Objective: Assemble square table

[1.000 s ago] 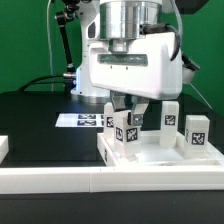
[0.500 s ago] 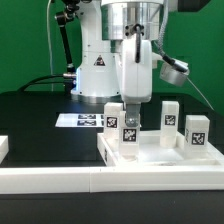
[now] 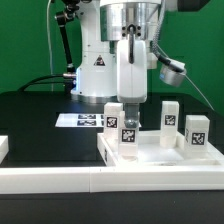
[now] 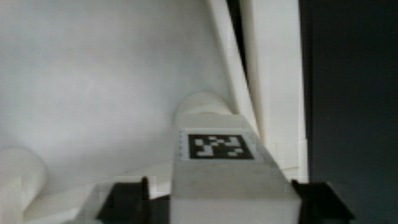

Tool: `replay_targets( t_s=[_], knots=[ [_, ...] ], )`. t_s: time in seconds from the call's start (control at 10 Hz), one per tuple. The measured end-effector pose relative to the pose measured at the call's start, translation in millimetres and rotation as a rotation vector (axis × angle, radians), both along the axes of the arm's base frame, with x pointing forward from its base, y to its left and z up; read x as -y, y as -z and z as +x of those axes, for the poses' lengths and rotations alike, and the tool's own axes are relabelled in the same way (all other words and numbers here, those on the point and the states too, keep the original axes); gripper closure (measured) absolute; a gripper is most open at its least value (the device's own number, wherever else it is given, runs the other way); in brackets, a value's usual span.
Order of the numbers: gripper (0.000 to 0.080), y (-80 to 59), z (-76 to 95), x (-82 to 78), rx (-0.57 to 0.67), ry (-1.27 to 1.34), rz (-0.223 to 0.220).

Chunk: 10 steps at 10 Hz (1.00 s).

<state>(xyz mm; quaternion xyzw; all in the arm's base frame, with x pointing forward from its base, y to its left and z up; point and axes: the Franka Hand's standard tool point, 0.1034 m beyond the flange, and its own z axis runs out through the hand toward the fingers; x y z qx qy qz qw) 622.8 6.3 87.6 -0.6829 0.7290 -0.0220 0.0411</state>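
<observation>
Tabletop (image 3: 160, 160) lain inverted on the black counter (image 3: 40, 115), against the border rail (image 3: 110, 183); four legs seen standing within its raised rim; one leg (image 3: 129, 132) is clasped between the closed fingers of the hand (image 3: 131, 104), a fit confirmed in the wrist view (image 4: 222, 165); seating is judged under way; full tightening of legs cannot be told.

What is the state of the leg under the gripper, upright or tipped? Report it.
Upright. In the exterior view the leg stands vertical on the tabletop, its tag facing the camera. The gripper is closed on its top, fingers on both sides.
</observation>
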Motion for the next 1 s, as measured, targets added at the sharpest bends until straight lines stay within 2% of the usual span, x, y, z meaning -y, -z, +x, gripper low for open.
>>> replay_targets(
  t_s=[0.1,0.2,0.3,1.0],
  knots=[
    [0.0307,0.0,-0.2,0.2,-0.002,-0.062,-0.006],
    [0.018,-0.3,0.3,0.3,0.002,-0.206,-0.021],
    [0.0158,0.0,0.2,0.5,0.004,-0.304,-0.03],
    [0.015,0.4,-0.1,2.5,0.018,-0.979,-0.089]
  ],
)
